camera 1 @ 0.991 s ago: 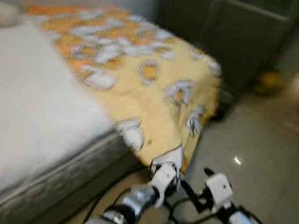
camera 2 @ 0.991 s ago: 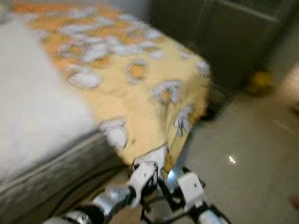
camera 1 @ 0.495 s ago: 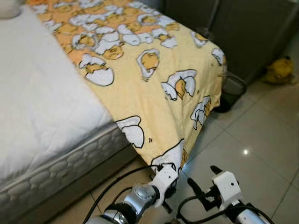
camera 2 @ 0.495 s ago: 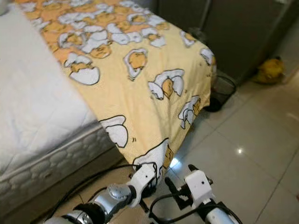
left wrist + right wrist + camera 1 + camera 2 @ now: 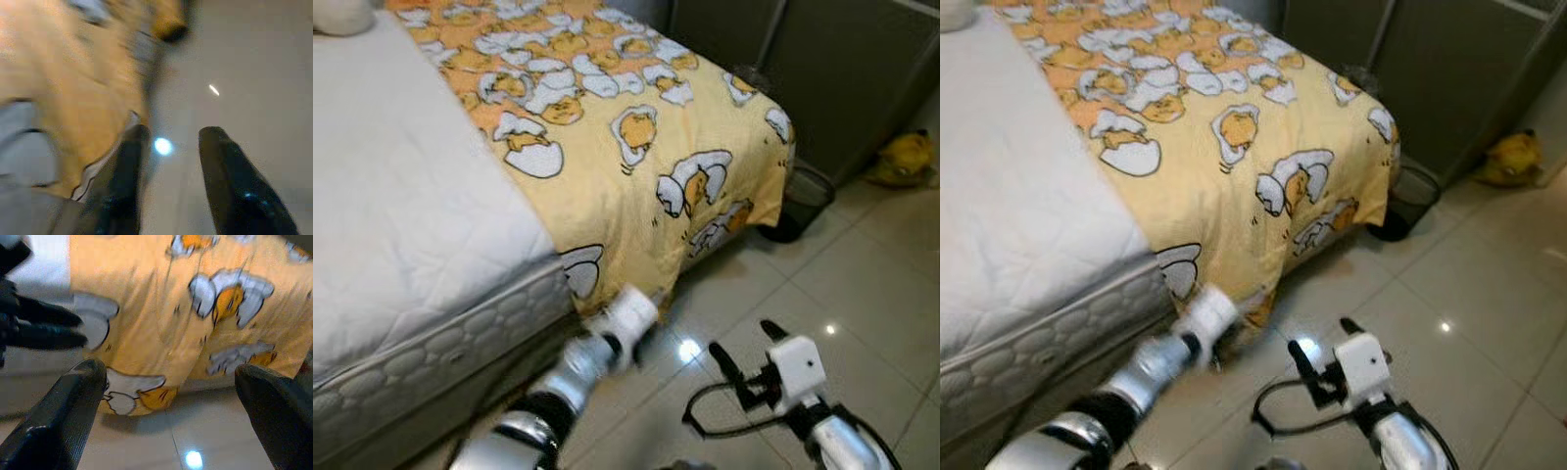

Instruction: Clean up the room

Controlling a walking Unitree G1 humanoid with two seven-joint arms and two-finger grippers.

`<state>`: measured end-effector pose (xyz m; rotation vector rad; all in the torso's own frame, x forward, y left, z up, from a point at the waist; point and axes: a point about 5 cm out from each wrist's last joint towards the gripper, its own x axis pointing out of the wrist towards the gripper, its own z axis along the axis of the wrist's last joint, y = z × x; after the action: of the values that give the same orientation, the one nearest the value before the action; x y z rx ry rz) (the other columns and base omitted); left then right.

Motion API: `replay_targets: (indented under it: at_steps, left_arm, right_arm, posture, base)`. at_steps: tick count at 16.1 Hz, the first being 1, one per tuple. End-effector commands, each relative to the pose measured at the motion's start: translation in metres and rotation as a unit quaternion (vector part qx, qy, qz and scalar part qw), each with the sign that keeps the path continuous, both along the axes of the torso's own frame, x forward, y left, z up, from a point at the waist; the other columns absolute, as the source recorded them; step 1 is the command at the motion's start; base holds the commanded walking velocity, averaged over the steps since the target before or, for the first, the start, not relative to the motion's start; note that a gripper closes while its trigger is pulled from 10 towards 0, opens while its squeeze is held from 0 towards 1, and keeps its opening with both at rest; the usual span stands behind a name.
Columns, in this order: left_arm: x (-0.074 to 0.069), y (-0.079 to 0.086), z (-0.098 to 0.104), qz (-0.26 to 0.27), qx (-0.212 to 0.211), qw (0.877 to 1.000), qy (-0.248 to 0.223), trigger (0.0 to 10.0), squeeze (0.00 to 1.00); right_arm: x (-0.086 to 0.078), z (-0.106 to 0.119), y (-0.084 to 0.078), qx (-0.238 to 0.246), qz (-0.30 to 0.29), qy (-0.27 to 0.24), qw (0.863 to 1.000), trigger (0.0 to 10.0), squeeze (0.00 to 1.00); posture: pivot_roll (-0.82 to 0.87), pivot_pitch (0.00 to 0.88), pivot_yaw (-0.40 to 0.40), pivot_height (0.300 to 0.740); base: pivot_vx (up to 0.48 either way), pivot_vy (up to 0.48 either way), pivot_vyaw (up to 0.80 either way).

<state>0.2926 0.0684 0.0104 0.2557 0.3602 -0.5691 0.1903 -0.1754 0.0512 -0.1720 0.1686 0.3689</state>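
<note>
Left gripper (image 5: 168, 147) is hovering at the hanging lower edge of the yellow cotton blanket printed with egg-and-chick cartoons (image 5: 636, 186), fingers parted, holding nothing. Right gripper (image 5: 171, 401) is gaping wide over the glossy beige tiled floor (image 5: 862, 284), empty, facing the blanket's draped corner. Blanket is covering the white quilted mattress (image 5: 401, 225); a black wire wastebasket (image 5: 798, 201) is standing just beside the bed's corner.

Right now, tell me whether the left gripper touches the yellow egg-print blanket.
Cannot tell. In the left wrist view, one finger of the left gripper overlaps the yellow blanket's hanging edge, but blur hides any contact.
</note>
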Motion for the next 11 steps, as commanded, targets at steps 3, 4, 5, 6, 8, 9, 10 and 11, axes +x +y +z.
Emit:
replay_targets:
  at_steps: [3,4,5,6,8,9,10,11]
  left_arm:
    - [0.039,0.051,0.045,0.172,-0.066,0.978,-0.101,10.0,0.00]
    - [0.047,0.068,0.056,0.223,-0.074,0.964,-0.126,10.0,0.00]
    - [0.050,0.081,0.063,0.256,-0.075,0.954,-0.140,10.0,0.00]
    - [0.053,0.100,0.070,0.291,-0.081,0.941,-0.153,10.0,0.00]
    - [0.045,0.120,0.073,0.303,-0.074,0.933,-0.180,10.0,0.00]
    - [0.040,0.121,0.068,0.312,-0.061,0.932,-0.177,10.0,0.00]
    - [0.039,0.119,0.067,0.312,-0.053,0.932,-0.178,10.0,0.00]
    - [0.036,0.114,0.066,0.308,-0.043,0.933,-0.183,10.0,0.00]
  right_arm:
    - [0.044,0.036,-0.008,0.017,-0.066,-0.098,0.993,10.0,0.00]
    - [0.057,0.047,-0.011,0.025,-0.096,-0.121,0.988,10.0,0.00]
    - [0.062,0.050,-0.013,0.030,-0.110,-0.130,0.985,10.0,0.00]
    - [0.067,0.049,-0.016,0.022,-0.127,-0.132,0.983,10.0,0.00]
    - [0.063,0.034,-0.014,0.024,-0.133,-0.109,0.985,10.0,0.00]
    - [0.060,0.026,-0.010,0.028,-0.132,-0.093,0.987,10.0,0.00]
    - [0.058,0.023,-0.007,0.029,-0.129,-0.086,0.987,10.0,0.00]
    - [0.056,0.017,-0.004,0.029,-0.126,-0.079,0.988,10.0,0.00]
  posture:
    - [-0.05,0.000,-0.042,0.740]
    - [-0.04,0.000,-0.037,0.740]
    - [-0.03,0.000,-0.027,0.740]
    - [-0.02,0.000,-0.020,0.740]
    - [-0.02,0.000,-0.016,0.740]
    - [-0.03,0.000,-0.012,0.740]
    - [-0.03,0.000,-0.014,0.740]
    - [-0.02,0.000,-0.015,0.740]
  base:
    - [0.000,0.000,0.00]
    - [0.000,0.000,0.00]
    - [0.000,0.000,0.00]
    - [0.000,0.000,0.00]
    - [0.000,-0.469,0.66]
    - [0.000,-0.465,0.64]
    - [0.000,-0.465,0.64]
    - [0.000,-0.465,0.61]
